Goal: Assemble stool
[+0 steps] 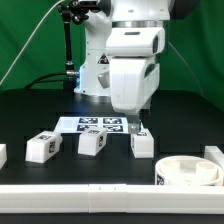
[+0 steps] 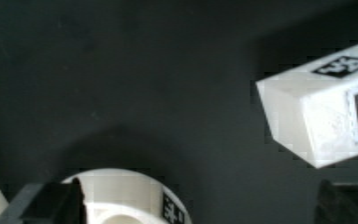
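Observation:
Three white block legs with black-and-white tags stand in a row on the black table: one at the exterior view's left (image 1: 42, 147), one in the middle (image 1: 93, 143), one on the right (image 1: 143, 144). The round white seat (image 1: 190, 172) lies at the front right. My gripper (image 1: 140, 127) hangs just above the right leg. In the wrist view my gripper (image 2: 194, 206) is open. A leg (image 2: 123, 197) sits between the fingers, close to one finger (image 2: 34, 203) and well apart from the other. Another leg (image 2: 327, 110) lies off to the side.
The marker board (image 1: 100, 124) lies flat behind the legs. A long white rail (image 1: 90, 196) runs along the front edge, with short white pieces at the left (image 1: 2, 155) and right (image 1: 214, 152) ends. The arm's base stands at the back.

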You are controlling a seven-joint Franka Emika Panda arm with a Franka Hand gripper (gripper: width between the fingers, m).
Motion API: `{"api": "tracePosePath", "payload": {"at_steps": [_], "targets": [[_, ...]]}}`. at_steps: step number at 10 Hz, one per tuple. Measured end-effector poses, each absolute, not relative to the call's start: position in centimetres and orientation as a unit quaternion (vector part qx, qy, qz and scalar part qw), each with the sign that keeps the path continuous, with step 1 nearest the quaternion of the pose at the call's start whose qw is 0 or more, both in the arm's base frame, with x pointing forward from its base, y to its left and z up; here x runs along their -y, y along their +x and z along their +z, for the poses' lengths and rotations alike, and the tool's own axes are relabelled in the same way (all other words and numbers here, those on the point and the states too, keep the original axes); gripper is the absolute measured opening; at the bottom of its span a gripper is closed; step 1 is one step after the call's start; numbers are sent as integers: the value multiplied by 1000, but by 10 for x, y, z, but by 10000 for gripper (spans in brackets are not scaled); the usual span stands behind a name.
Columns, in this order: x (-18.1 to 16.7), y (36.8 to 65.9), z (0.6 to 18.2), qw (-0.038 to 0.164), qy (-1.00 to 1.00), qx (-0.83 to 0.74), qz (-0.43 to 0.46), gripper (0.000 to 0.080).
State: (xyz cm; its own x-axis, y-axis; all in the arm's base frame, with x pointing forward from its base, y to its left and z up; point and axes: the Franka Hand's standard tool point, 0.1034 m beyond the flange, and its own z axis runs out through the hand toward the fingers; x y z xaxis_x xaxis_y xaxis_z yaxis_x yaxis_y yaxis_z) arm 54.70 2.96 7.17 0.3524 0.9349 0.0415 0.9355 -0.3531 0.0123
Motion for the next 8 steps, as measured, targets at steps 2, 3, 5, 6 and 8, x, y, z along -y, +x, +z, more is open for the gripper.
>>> {"api": "tracePosePath", "payload": {"at_steps": [2, 3, 5, 6, 8], "targets": [[-30, 546, 71, 8, -825, 564, -20, 649], [-30, 546, 71, 8, -834, 551, -20, 649], [-22, 546, 68, 5, -898, 438, -37, 649], [-21, 542, 67, 7, -918, 394, -35, 649], [-22, 537, 64, 15, -960, 278, -35, 649]]}}
